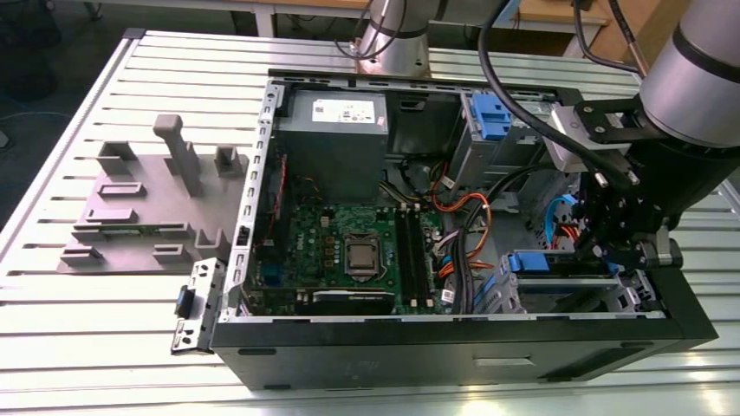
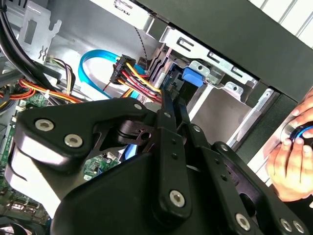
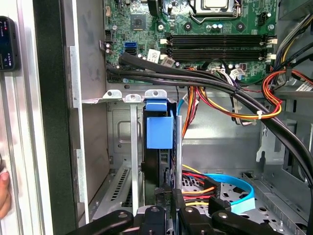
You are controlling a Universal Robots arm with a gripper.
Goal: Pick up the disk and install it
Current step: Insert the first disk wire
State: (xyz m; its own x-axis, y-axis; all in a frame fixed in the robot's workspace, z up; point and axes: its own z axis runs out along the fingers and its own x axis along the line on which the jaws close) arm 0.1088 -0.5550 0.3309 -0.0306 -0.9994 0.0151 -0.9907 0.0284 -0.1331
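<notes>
The disk [image 3: 159, 147] stood on edge in the metal drive cage [image 3: 132, 147] at the computer case's [image 1: 463, 347] front corner, the jaws of the gripper [image 3: 168, 196] clenched on its edge. A tilt could jam it against the cage rails, and the nearby cables [image 3: 205, 105] might snag.

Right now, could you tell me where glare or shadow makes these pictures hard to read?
In the exterior view, the slatted table glares white while the case front sits dark. In the first wrist view, the disk reads clearly, though the bay beneath is shadowed. In the second wrist view, the black claw linkage looms close and blocks much.
</notes>
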